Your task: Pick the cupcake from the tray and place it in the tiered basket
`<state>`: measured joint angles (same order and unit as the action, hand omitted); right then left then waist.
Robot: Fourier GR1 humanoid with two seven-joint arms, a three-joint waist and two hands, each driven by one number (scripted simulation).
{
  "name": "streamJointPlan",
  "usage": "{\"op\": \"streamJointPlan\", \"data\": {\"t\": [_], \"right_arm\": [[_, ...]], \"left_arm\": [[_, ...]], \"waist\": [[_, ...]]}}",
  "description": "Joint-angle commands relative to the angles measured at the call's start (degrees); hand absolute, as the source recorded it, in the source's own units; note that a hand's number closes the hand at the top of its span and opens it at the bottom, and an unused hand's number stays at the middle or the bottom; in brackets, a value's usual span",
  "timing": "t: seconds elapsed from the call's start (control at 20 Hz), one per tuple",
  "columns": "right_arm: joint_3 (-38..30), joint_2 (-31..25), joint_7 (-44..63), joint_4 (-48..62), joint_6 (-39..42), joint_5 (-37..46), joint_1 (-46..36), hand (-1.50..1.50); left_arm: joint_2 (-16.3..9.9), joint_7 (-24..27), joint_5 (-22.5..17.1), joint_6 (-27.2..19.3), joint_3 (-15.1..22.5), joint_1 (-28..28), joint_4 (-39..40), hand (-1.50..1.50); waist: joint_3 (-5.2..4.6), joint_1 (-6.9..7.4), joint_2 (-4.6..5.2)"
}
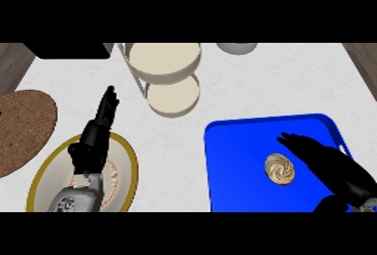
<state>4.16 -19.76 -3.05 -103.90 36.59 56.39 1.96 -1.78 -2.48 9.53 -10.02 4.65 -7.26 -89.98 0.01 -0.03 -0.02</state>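
Note:
A cupcake (280, 168) with a swirled tan top sits on the blue tray (236, 149), near the tray's middle. My right hand (327, 163) lies over the tray just to the cupcake's right, fingers straight and pointing up-left, open and apart from the cupcake. The tiered basket (163, 62) stands at the back middle, with a large cream tier above and a smaller round tier (174, 96) below it. My left hand (99, 130) rests open at the left, fingers pointing up, over a plate.
A cream plate with a gold rim (129, 169) lies at the front left under my left arm. A brown cork mat (26, 127) sits at the far left. A black object (70, 51) and a grey bowl (237, 48) are at the back edge.

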Motion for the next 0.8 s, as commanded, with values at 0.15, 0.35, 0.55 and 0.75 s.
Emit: {"op": "streamJointPlan", "data": {"t": [0.15,0.35,0.55,0.75], "right_arm": [[4.0,3.5,1.0,1.8,-3.4,4.5,2.3,-1.50],[1.7,3.1,-1.4,5.1,-3.9,3.8,0.7,-1.50],[1.6,4.2,-1.8,7.9,-5.1,4.4,-0.5,-1.50],[1.7,5.5,-1.8,11.4,-6.6,5.4,-3.5,-1.50]], "left_arm": [[1.0,-3.3,2.4,-1.4,0.4,-3.1,0.2,0.00],[-0.3,-2.2,0.4,0.8,-1.6,-1.3,-0.5,0.00],[0.2,-2.8,0.7,1.6,0.3,1.8,-4.3,0.00],[0.2,-0.7,-0.1,1.6,-2.2,-3.3,2.7,0.00]], "waist": [[0.00,-0.08,-0.01],[-0.01,-0.05,-0.01],[-0.01,0.04,-0.02],[-0.01,-0.02,0.02]]}}
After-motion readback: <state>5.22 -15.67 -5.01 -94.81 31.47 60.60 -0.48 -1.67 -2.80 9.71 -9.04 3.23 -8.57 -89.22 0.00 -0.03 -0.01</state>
